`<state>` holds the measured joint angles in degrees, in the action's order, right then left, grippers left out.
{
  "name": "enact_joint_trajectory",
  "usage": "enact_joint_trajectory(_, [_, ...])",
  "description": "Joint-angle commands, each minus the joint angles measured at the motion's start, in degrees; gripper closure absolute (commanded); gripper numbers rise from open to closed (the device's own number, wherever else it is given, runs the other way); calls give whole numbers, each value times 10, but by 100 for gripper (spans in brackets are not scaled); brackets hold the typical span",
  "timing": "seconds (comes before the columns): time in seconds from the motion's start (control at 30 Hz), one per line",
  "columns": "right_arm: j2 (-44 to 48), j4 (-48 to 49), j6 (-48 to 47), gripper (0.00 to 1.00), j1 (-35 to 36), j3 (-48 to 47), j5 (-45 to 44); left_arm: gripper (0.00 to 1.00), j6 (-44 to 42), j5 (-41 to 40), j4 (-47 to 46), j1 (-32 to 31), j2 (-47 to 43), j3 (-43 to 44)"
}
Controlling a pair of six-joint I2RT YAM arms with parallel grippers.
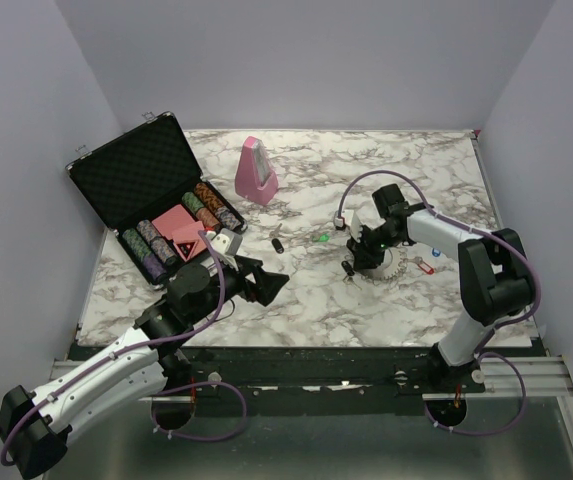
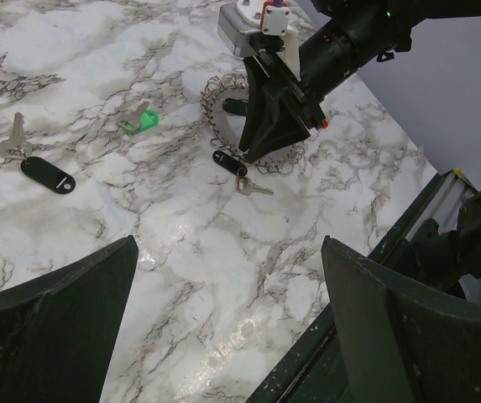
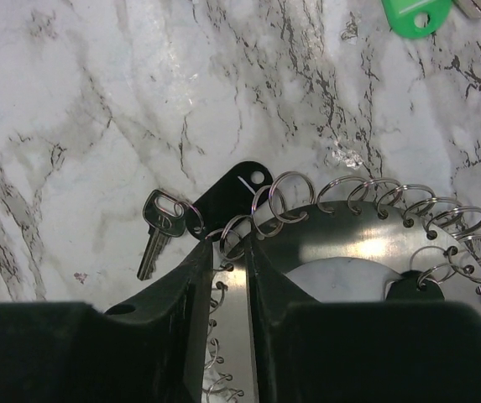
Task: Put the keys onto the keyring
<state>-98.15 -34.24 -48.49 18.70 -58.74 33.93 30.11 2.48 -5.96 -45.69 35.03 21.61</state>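
Black right end effector point(image 3: 230, 253) points down, part open at keyring point(image 3: 349, 242); left end effector point(image 1: 264, 284) gapes empty over marble desk point(image 1: 316, 310); lilac walls point(image 1: 316, 60).

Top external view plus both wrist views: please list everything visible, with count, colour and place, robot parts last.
poker-chip case: one, black, open, back left; chips and a pink box inside
metronome: one, pink, back centre
keyring: one, silvery, right of centre, under the right arm's wrist
black-tagged keys: two; one mid-table, one against the keyring's rim
green-tagged key: one, between the mid-table black one and the keyring
red-tagged keys: red, number unclear, just right of the keyring
table: one, white marble pattern
left arm: one, white and black, near left; jaws open, holding nothing
right arm: one, white and black, right side; jaws part open at the keyring's rim
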Motion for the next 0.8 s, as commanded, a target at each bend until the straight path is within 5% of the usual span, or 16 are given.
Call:
enact_joint_trajectory(0.0, [-12, 11, 7, 69, 5, 4, -13, 1, 4, 11, -12, 3, -2, -4])
enact_joint_trajectory(0.37, [1, -12, 11, 99, 10, -18, 11, 1, 6, 16, -14, 3, 0, -4])
enact_joint_trajectory(0.77, [76, -161, -112, 100, 9, -69, 189, 5, -70, 151, -125, 3, -13, -10])
